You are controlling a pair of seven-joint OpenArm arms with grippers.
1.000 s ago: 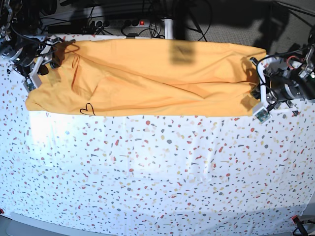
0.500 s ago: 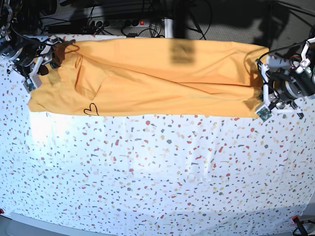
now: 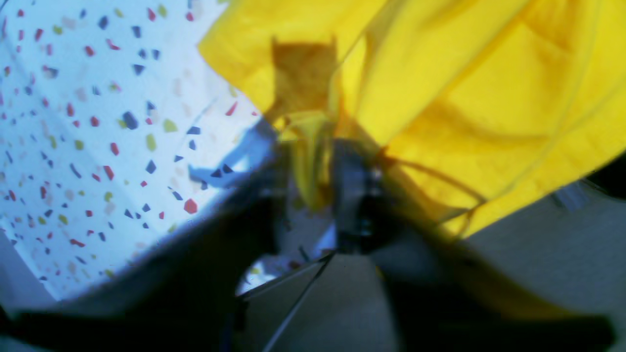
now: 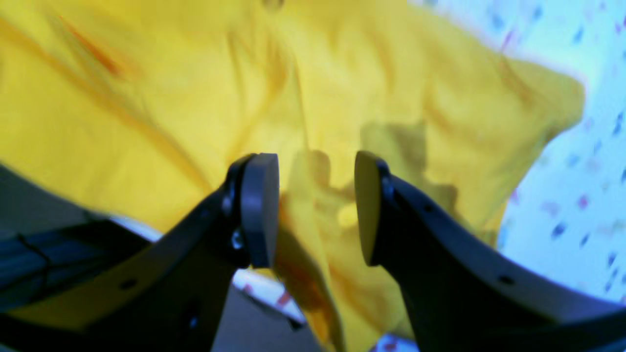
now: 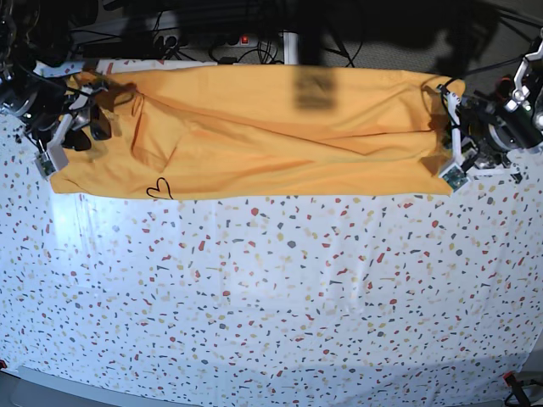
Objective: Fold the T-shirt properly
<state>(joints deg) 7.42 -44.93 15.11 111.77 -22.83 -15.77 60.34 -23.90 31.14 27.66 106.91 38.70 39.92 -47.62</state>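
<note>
- The T-shirt (image 5: 271,131) lies stretched in one long band along the far part of the table (image 5: 271,297); its long axis runs from one gripper to the other, and the band is much longer than it is deep.
- The end with the small black heart (image 5: 158,188) points toward the right gripper (image 4: 317,210); the heart sits on the near edge of the cloth, near that gripper; the other end points toward the left gripper (image 3: 313,181).
- The cloth is not flat everywhere; long creases run slantwise through the middle, and a fold stands up not far from the right gripper.
- The right gripper is released; in the right wrist view its two dark pads (image 4: 259,210) stand apart, with yellow cloth seen behind and between them, and I cannot tell if a pad touches the cloth.
- The left gripper is at the opposite end of the shirt; in its wrist view a strip of yellow cloth sits between the dark fingers (image 3: 352,190), but the picture is blurred, so I cannot tell if it is clenched on the cloth or loose.
- Beyond the shirt, past the far table edge, hang black cables (image 5: 212,42) and a power strip (image 5: 222,40) with a red light; a dark shadow (image 5: 314,89) falls on the cloth in the middle.
- The table cover is white with coloured speckles.
</note>
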